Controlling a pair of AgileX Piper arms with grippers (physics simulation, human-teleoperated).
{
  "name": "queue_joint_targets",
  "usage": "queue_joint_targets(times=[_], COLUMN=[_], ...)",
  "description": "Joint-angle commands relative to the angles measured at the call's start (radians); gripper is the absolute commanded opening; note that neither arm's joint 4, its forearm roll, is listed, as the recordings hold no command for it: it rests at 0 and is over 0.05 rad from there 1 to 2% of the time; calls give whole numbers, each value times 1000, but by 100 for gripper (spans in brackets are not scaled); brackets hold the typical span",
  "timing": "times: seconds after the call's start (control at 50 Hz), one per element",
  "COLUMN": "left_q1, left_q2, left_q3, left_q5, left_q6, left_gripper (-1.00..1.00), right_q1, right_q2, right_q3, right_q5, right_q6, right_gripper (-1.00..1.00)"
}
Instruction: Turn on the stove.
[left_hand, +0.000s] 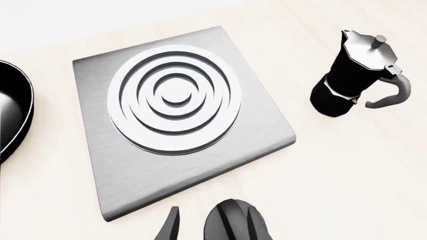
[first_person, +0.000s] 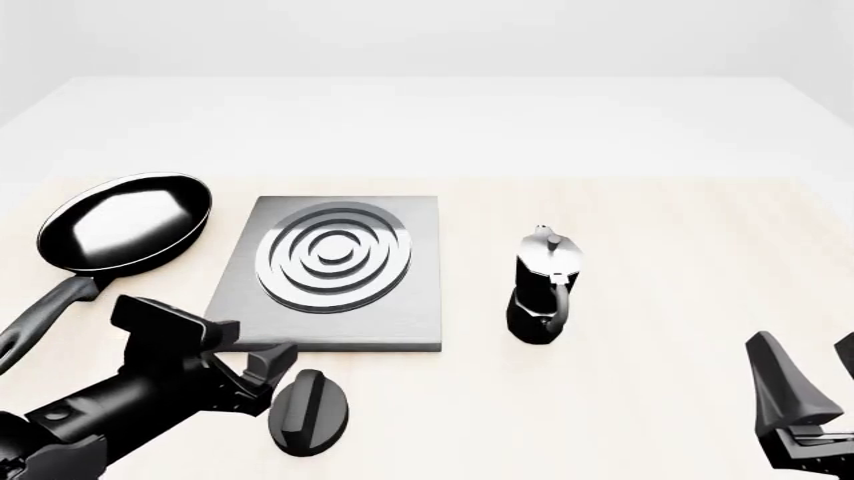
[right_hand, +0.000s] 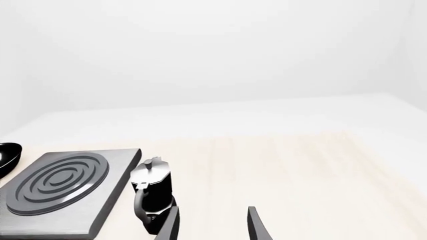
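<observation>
On the pale wooden tabletop (first_person: 641, 230), the stove (first_person: 340, 320) lies flat between a black frying pan (first_person: 127, 220) and a small black moka pot (first_person: 545, 290): a square brushed-grey slab with a round burner (first_person: 331, 257) of concentric rings. Its separate black ridged knob (first_person: 310, 410) sits just in front of the slab's near edge, close to the left gripper (first_person: 274, 375).

The left gripper is spread, and in its wrist view one finger stands beside the knob and the other over it; whether either pad touches it I cannot tell. The right gripper (first_person: 807, 385) hangs well apart, near the tabletop's right side, also spread and holding nothing.

By its look, the slab is heavy, rigid and needs no lifting. The knob is the part to take: stiff, round, its raised ridge offering flat sides for the fingers to pinch across before twisting. Its smooth dark surface may slip under a loose grip, so a squared, firm pinch seems wise.

No brand, label or writing can be read anywhere.
</observation>
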Motion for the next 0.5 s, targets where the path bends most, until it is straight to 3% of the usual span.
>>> queue_joint_targets(times=[0.02,0.5], left_q1=[-28,-53], left_q2=[80,174], left_q3=[-10,15], left_q5=[-44,-122], left_q6=[-48,-133], left_gripper=[100,100], right_q1=[6,10], right_q2=[26,30], right_q3=[0,0], right_q5=[-18,-21], right_q6=[8,12], right_gripper=[100,100])
